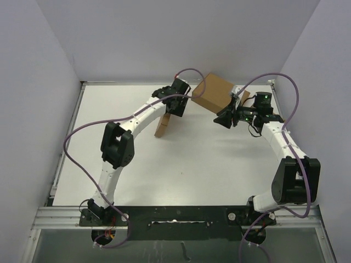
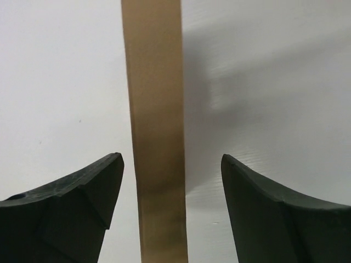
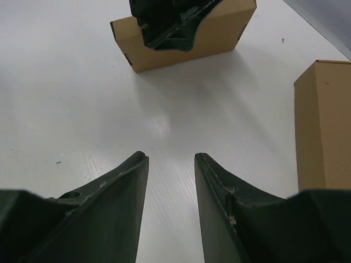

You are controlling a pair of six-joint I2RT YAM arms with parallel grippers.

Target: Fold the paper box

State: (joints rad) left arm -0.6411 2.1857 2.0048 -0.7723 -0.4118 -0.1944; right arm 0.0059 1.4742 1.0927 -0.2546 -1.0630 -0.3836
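Both spread: L gripper (image 2: 171, 158) straddles paper box (image 2: 156, 109) edge (wrist cam only); R gripper (image 3: 170, 155) free.

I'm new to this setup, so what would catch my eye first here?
The paper box stands on edge toward the table's far side, the left jaws open astride its top edge. Behind it to the right sits a larger brown box, and the right jaws hang open over bare table.

— What do you see apart from the work itself?
— I see a thick brown box (image 1: 211, 92) at the upper centre, closed, standing on the white table (image 1: 186, 164). Grey walls (image 1: 153, 33) close three sides.
— And at the bottom?
— A metal rail (image 1: 60, 216) runs along the lower edge.
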